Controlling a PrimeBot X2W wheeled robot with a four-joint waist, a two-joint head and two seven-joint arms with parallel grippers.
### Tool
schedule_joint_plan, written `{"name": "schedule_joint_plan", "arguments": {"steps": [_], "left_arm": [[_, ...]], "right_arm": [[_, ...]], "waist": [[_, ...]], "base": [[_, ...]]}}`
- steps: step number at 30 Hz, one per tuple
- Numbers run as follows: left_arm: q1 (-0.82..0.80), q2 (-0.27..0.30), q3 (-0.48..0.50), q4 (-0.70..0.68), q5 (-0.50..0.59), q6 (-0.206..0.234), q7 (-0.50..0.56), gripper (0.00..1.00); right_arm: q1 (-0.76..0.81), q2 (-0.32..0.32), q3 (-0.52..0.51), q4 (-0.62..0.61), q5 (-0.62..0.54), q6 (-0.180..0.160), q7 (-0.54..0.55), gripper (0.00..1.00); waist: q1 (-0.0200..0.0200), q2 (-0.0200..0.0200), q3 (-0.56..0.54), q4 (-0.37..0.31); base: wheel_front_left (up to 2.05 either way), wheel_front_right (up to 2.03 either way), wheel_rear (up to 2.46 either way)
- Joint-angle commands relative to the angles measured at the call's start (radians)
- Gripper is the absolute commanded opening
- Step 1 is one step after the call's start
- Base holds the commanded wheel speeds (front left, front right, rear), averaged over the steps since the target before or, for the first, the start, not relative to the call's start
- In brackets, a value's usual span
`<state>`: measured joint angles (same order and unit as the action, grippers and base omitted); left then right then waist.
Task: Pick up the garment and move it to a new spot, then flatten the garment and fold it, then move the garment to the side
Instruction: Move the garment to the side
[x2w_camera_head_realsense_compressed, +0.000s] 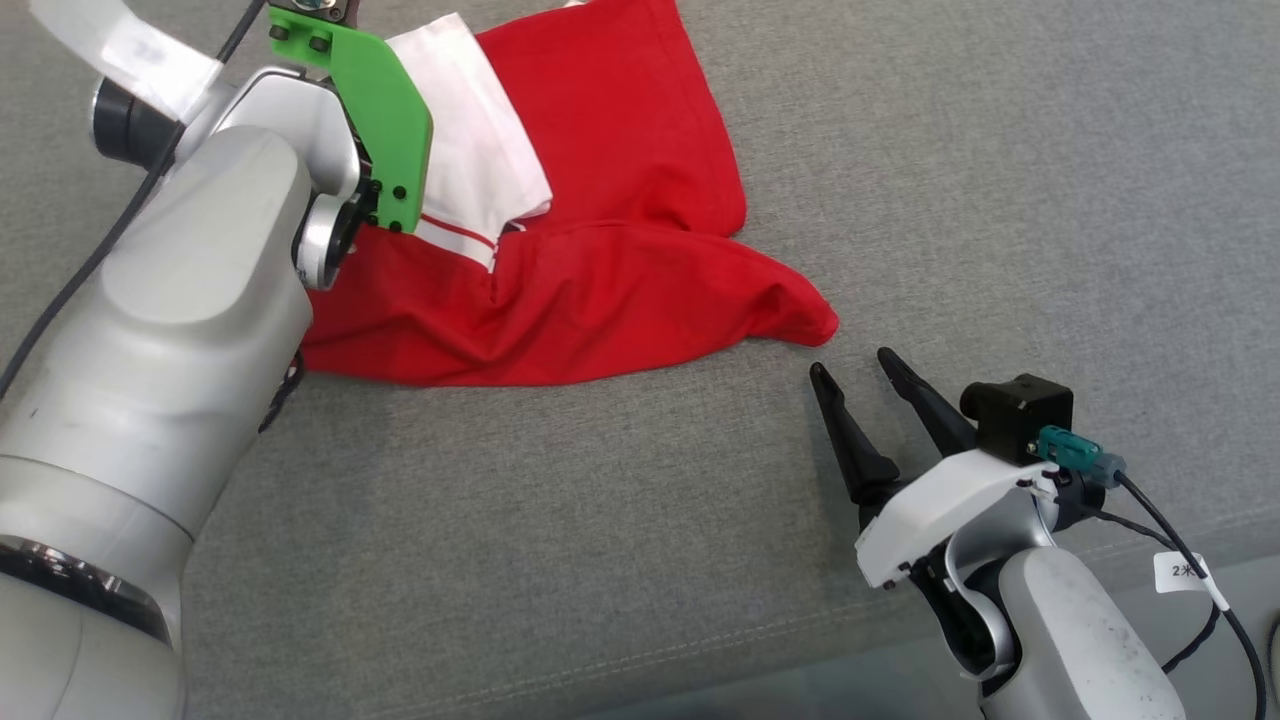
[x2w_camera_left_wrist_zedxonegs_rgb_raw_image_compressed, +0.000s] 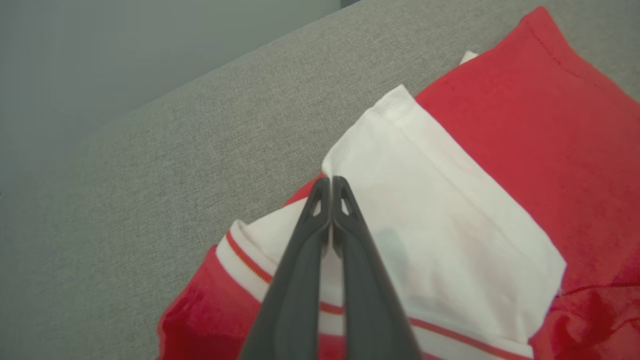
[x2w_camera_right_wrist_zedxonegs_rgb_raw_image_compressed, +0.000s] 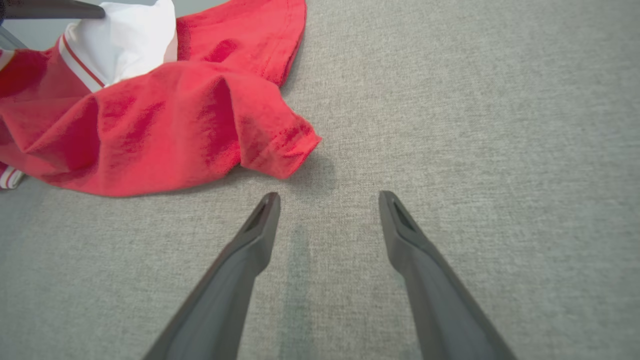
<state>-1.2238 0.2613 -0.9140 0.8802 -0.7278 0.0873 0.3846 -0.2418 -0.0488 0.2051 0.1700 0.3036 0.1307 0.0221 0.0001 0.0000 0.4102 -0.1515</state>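
The garment (x2w_camera_head_realsense_compressed: 620, 250) is a red shirt with white, red-striped sleeves, lying crumpled on the grey cushion. In the left wrist view my left gripper (x2w_camera_left_wrist_zedxonegs_rgb_raw_image_compressed: 331, 179) is shut, its tips pinched together at the corner edge of the white sleeve (x2w_camera_left_wrist_zedxonegs_rgb_raw_image_compressed: 450, 225). In the head view a green bracket (x2w_camera_head_realsense_compressed: 375, 110) on the left wrist hides those fingers. My right gripper (x2w_camera_head_realsense_compressed: 852, 362) stands open just off the shirt's lower right corner, nothing between its fingers. The right wrist view shows that gripper (x2w_camera_right_wrist_zedxonegs_rgb_raw_image_compressed: 328, 196) hovering over bare fabric beside the red hem (x2w_camera_right_wrist_zedxonegs_rgb_raw_image_compressed: 280, 150).
A grey fabric cushion (x2w_camera_head_realsense_compressed: 1000, 200) carries everything, with its seamed front edge (x2w_camera_head_realsense_compressed: 600, 660) near the bottom of the head view. The big pale left forearm (x2w_camera_head_realsense_compressed: 180, 330) overlaps the shirt's left side. A cable (x2w_camera_head_realsense_compressed: 1200, 590) trails from the right wrist.
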Motion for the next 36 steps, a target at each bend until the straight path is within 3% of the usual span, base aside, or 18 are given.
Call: {"name": "schedule_joint_plan", "arguments": {"steps": [1, 4, 10, 20, 30, 36], "left_arm": [[0.028, -0.011, 0.014, -0.017, -0.024, -0.009, -0.017, 0.00], [0.063, -0.002, 0.040, -0.092, -0.056, -0.027, -0.062, 0.00], [0.201, 0.069, 0.097, -0.309, -0.102, 0.023, -0.148, 0.00], [0.568, 0.255, 0.209, -0.745, -0.180, 0.239, -0.231, 0.00], [0.801, 0.307, 0.249, -0.915, -0.243, 0.326, -0.281, 0.00], [0.866, 0.303, 0.261, -0.891, -0.263, 0.349, -0.300, 0.00]], "right_arm": [[-0.003, -0.003, -0.006, -0.005, -0.008, 0.000, 0.002, 1.00], [0.011, -0.004, -0.020, -0.014, -0.022, 0.000, 0.014, 1.00], [0.037, -0.004, -0.039, -0.038, -0.043, 0.000, 0.044, 1.00], [0.077, -0.004, -0.063, -0.081, -0.072, 0.000, 0.101, 1.00], [0.093, -0.004, -0.060, -0.107, -0.079, 0.000, 0.128, 1.00], [0.095, -0.004, -0.053, -0.116, -0.080, 0.000, 0.138, 1.00]], "waist": [[-0.0001, 0.0000, -0.013, 0.035], [-0.0001, 0.0000, -0.028, 0.078], [-0.0001, 0.0000, -0.066, 0.155], [-0.0001, 0.0000, -0.123, 0.266], [-0.0001, 0.0000, -0.144, 0.301], [-0.0001, 0.0000, -0.153, 0.308]], "base": [[0.00, 0.00, 0.00], [0.00, 0.00, 0.00], [0.00, 0.00, 0.00], [0.00, 0.00, 0.00], [0.00, 0.00, 0.00], [0.00, 0.00, 0.00]]}}
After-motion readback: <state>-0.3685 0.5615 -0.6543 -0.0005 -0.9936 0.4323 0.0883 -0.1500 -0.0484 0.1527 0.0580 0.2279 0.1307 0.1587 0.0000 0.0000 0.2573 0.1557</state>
